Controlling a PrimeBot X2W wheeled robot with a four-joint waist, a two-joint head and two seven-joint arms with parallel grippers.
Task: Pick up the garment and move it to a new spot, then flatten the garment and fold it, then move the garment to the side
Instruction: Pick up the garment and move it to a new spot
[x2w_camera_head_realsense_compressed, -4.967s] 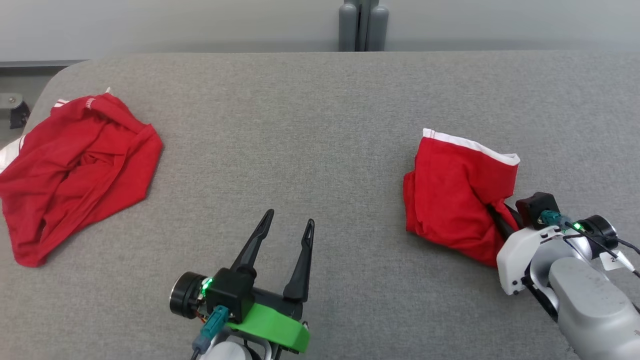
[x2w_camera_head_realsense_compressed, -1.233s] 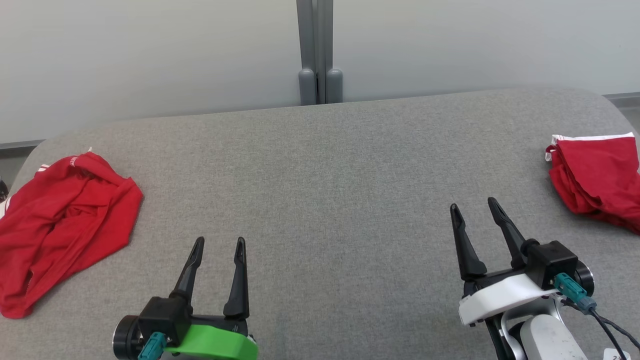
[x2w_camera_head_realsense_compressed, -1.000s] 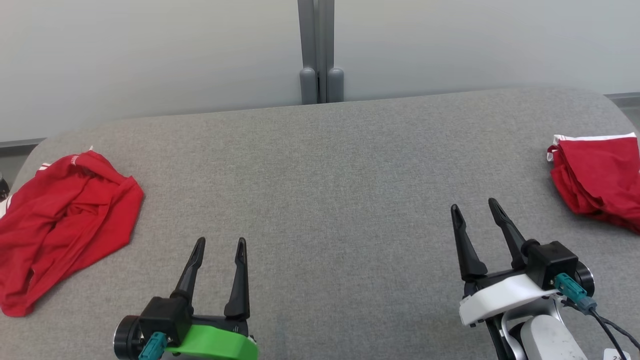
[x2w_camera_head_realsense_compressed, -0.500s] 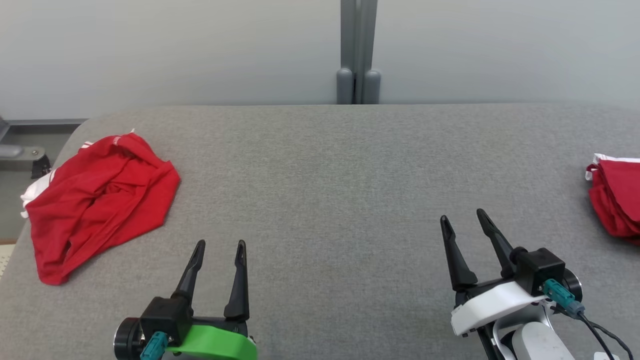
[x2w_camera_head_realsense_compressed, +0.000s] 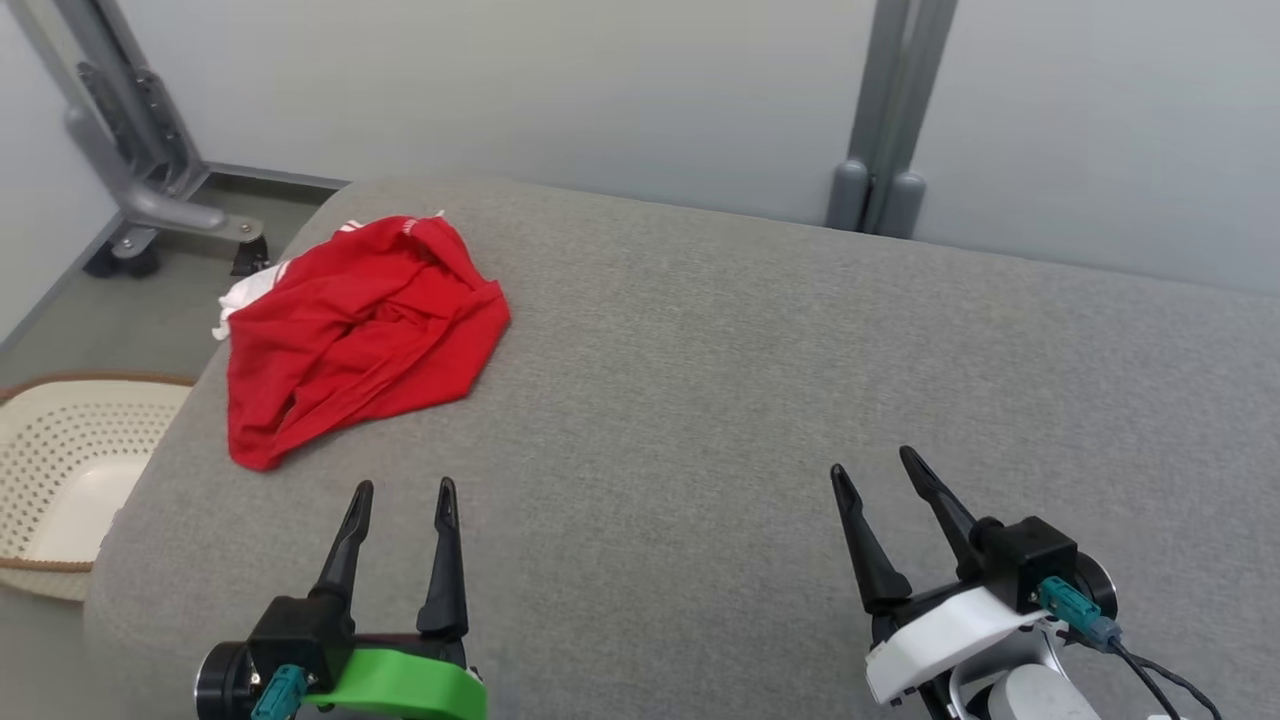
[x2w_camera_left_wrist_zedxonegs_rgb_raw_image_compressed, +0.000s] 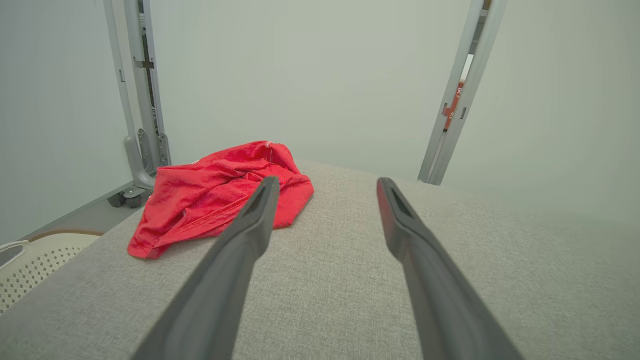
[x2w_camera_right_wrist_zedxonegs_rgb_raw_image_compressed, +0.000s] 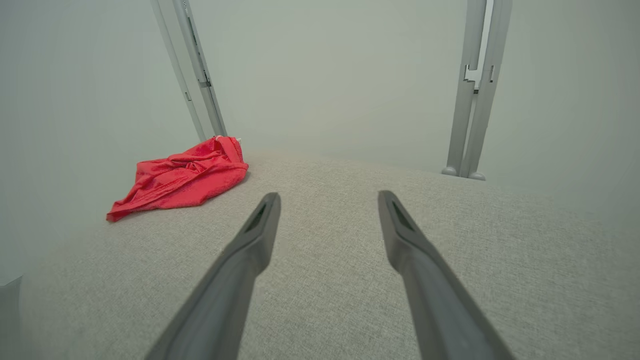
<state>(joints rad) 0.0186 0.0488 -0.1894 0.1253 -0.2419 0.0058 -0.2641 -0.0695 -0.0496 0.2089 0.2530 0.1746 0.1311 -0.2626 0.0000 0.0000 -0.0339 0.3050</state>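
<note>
The left jaws sit at 7 o'clock in the head view on a green wrist mount (x2w_camera_head_realsense_compressed: 400, 685), fingers (x2w_camera_head_realsense_compressed: 444, 560) spread wide, pointing to 12 o'clock, empty. The right jaws, at 5 o'clock on a white wrist mount (x2w_camera_head_realsense_compressed: 940, 640), stand equally wide, angled toward 11 o'clock, empty.

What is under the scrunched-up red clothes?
The red garment lies on the grey padded table, near its left corner. A white bit of cloth pokes out at its edge. Anything beneath the bunched folds is covered, so I cannot tell.
</note>
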